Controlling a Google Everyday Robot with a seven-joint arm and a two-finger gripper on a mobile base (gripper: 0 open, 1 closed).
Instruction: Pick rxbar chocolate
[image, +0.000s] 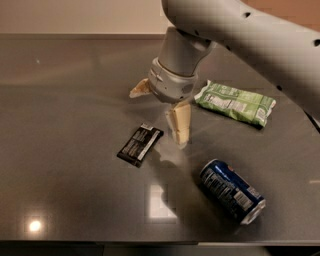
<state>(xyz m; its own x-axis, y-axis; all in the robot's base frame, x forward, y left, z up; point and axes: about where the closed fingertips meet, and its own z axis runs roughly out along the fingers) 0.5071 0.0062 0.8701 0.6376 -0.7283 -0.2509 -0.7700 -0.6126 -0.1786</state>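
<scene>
Dark grey tabletop (60, 100) carries everything here. Furthest left lies the rxbar chocolate (140, 145), a flat black wrapper with white print, set at a slant and touched by nothing. Just right of it and a little above hangs the claw (158, 118), spread wide: one pale finger juts out left of the wrist, the other points down just beside the bar's right end.

I judge this to be the approach step, with the grasp not yet made. The next move calls for the claw to shift left until the bar sits between its fingers, turn to span the bar's narrow width, then drop low, since so flat a thing leaves little to pinch.

Further right, a blue soda can (232, 191) lies on its side near the front edge, and a green-and-white snack bag (235, 102) lies flat behind it. Both are closed, so their contents are hidden.
</scene>
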